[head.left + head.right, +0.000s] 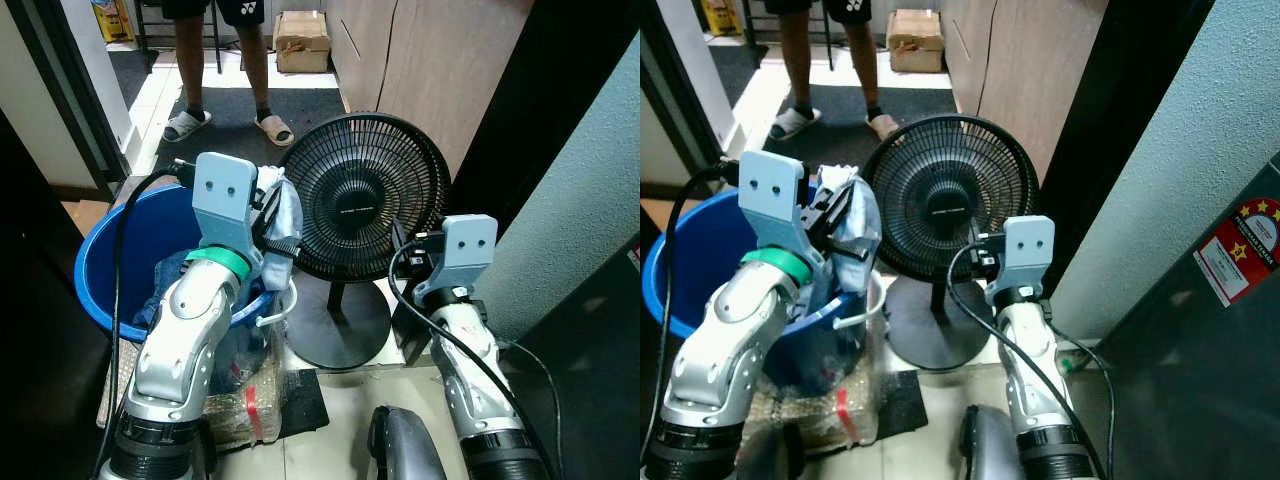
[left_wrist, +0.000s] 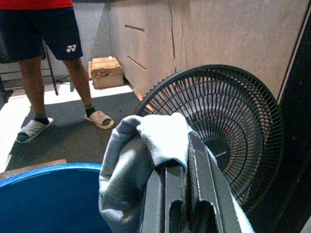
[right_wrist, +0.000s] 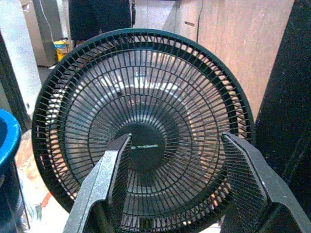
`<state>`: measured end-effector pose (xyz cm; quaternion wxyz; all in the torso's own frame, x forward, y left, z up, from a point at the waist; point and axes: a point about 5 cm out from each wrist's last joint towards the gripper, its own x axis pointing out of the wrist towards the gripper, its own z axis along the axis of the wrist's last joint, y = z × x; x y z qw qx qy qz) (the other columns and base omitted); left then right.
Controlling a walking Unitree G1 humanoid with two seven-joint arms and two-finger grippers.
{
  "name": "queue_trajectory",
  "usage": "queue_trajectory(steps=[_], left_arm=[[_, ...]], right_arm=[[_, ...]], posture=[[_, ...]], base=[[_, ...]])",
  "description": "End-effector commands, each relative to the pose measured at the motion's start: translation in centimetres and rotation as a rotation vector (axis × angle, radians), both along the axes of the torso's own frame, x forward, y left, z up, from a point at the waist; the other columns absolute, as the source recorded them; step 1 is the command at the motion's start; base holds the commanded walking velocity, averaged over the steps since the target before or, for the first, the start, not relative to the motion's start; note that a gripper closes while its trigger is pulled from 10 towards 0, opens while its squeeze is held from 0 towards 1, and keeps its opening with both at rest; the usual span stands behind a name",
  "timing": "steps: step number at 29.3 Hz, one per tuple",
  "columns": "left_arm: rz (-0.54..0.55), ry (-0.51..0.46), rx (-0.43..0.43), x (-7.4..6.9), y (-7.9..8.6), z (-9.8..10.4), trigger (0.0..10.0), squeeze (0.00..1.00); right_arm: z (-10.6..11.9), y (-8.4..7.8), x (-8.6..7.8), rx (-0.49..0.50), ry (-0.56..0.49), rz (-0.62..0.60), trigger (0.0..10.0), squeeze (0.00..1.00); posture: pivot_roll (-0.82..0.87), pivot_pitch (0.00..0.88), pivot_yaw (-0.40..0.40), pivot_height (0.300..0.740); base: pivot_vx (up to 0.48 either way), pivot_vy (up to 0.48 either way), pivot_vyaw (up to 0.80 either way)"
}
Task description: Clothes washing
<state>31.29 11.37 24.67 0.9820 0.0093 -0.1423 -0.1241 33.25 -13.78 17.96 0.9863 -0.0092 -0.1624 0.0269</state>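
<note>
My left gripper (image 2: 182, 194) is clenched on a grey cloth (image 2: 141, 160), fingers pressed together with the fabric bunched over their tips. I hold it raised above the right rim of the blue tub (image 1: 100, 270), at about 11 o'clock from my chest. I judge the height is meant to lift the garment clear of the remaining laundry (image 1: 170, 275) lying in the tub, so nothing else is dragged along.

My right gripper (image 3: 177, 184) is released, jaws spread wide and empty, pointing straight at the black fan (image 1: 362, 195) standing at 12 o'clock. I judge it is parked there simply to stay out of the left arm's way.

A person's legs (image 1: 255, 70) in sandals stand at 11 o'clock, well apart from the tub, beside a cardboard box (image 1: 301, 40).

Risk noted: the cloth hangs just beside the fan grille and could snag on it.
</note>
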Motion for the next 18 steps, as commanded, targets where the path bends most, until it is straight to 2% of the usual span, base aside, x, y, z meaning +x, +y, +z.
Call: queue_trajectory(steps=[1, 18], left_arm=[[0.018, 0.022, 0.006, 0.09, 0.29, -0.48, 10.0, 0.00], [0.052, 0.024, 0.012, 0.38, 0.79, -0.45, 10.0, 0.00]], right_arm=[[-0.59, -0.63, -0.13, -0.001, 0.027, -0.023, 10.0, 0.00], [-0.35, -0.97, 0.01, 0.000, 0.023, -0.042, 10.0, 0.00]], posture=[[0.06, 0.049, -0.007, 0.559], [0.07, 0.050, -0.007, 0.608]], base=[[0.000, 0.000, 0.00], [0.000, 0.000, 0.00]])
